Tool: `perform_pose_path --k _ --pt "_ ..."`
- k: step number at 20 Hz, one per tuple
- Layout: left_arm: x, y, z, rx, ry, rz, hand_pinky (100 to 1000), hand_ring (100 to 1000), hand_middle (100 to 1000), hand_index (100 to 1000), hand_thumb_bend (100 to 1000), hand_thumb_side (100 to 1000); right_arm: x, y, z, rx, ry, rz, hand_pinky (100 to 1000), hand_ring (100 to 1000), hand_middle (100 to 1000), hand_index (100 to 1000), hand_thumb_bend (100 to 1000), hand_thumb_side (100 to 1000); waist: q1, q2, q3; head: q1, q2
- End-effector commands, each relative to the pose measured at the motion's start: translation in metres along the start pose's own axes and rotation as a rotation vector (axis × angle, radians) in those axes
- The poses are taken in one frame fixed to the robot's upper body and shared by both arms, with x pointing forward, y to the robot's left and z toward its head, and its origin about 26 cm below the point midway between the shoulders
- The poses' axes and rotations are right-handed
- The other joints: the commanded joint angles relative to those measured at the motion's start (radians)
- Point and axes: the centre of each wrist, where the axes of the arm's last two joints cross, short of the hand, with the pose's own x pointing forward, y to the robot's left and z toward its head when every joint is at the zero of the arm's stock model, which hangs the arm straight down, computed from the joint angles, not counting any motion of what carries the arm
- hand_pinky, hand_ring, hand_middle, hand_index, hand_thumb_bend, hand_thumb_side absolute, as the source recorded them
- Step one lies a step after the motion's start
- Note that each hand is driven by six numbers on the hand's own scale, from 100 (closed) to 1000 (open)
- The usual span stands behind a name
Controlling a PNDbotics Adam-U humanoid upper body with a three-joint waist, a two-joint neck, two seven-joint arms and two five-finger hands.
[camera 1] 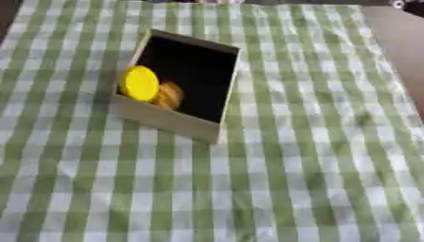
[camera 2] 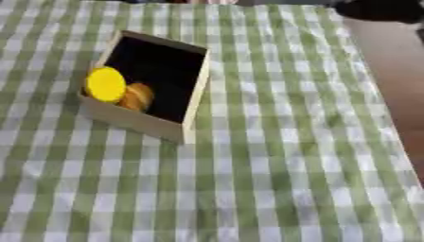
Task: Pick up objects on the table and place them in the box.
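A shallow wooden box point(camera 1: 168, 120) with a dark inside lies on the checked cloth, left of centre. Inside it, against the left wall, a round yellow object point(camera 1: 139, 83) leans beside an orange-brown object point(camera 1: 168, 96). No loose object shows on the cloth around the box. A black shape, which looks like my right hand point(camera 2: 379, 9), sits at the upper right corner, far from the box and partly cut off by the edge. My left hand shows in neither view.
The green and white checked cloth point(camera 1: 298, 179) covers the table. Its right edge point(camera 2: 389, 94) runs down the right side, with brown floor beyond it.
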Motion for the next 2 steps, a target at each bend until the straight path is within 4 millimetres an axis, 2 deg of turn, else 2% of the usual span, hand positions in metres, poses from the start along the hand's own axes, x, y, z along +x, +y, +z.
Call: perform_pose_path --k 1,2 --pt "0.0055 0.0064 -0.006 0.002 -0.034 -0.027 668 800 759 828 256 602 0.0013 -0.0199 0.0148 -0.09 -0.048 0.027 886 854 780 861 100 117 0.003 -0.013 -0.006 0.018 -0.001" --pt "0.0056 0.0069 -0.0062 0.005 -0.037 -0.03 668 800 759 828 257 600 -0.0009 -0.0192 0.0238 -0.118 -0.049 0.019 888 857 782 863 100 133 0.005 -0.012 -0.008 0.022 -0.001"
